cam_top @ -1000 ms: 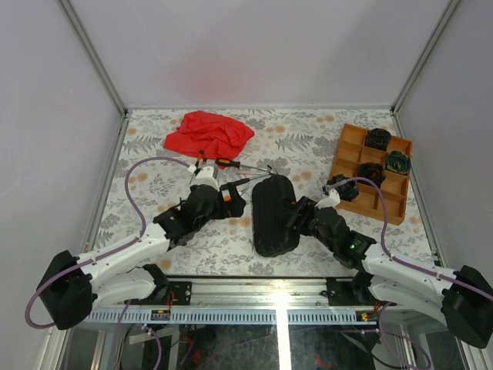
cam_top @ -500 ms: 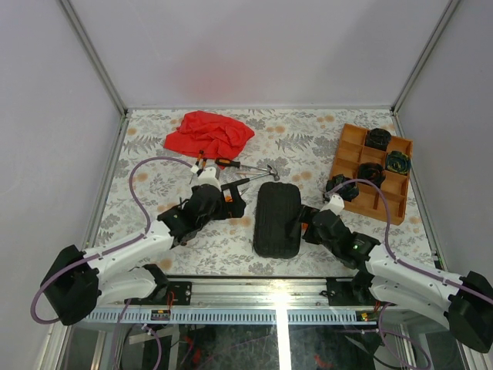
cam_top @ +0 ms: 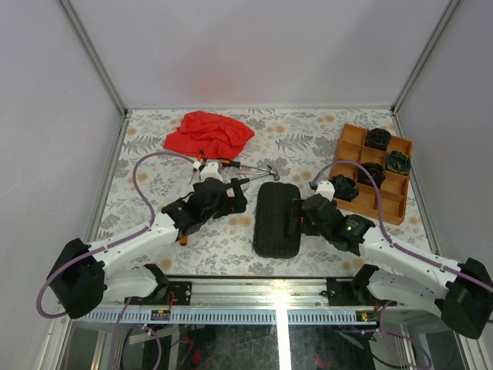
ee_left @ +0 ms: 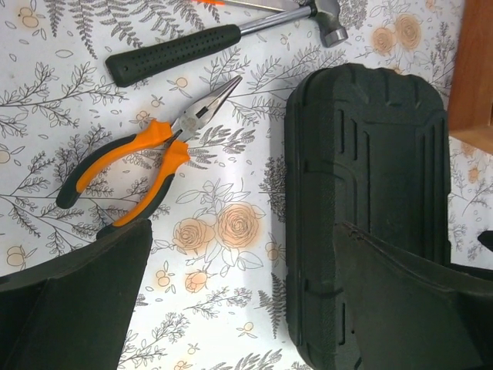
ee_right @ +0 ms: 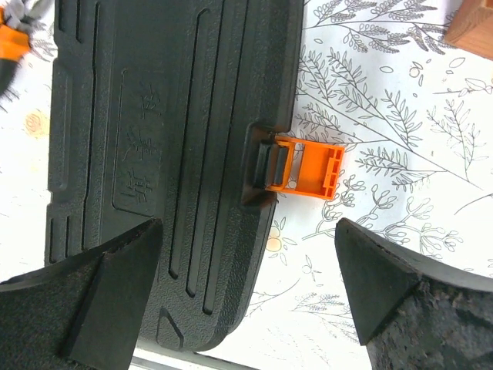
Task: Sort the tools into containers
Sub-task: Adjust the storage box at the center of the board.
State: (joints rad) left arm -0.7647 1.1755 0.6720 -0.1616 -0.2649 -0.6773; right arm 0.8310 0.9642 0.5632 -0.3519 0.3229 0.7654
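Note:
The black ribbed case (cam_top: 276, 220) lies shut and flat on the table, its orange latch (ee_right: 304, 166) flipped outward. My left gripper (ee_left: 245, 231) hangs open over the bare table beside the case's left edge (ee_left: 366, 177). Beyond it lie the orange-handled pliers (ee_left: 146, 162) and the hammer (ee_left: 173, 50). My right gripper (ee_right: 248, 223) is open, its jaws straddling the case's right edge just below the latch and holding nothing. The orange tray (cam_top: 350, 154) holds three dark coiled bundles (cam_top: 378, 139). Another bundle (cam_top: 344, 187) sits at its near left corner.
A red cloth (cam_top: 208, 132) is crumpled at the back left. An orange-and-black screwdriver (cam_top: 223, 162) lies just in front of it, by the hammer (cam_top: 254, 179). The metal frame rail runs along the near edge just in front of the case.
The case went from lying askew with my right gripper on it to lying straight and flat. The right gripper opened wide and shifted back toward the tray. The left gripper stayed open.

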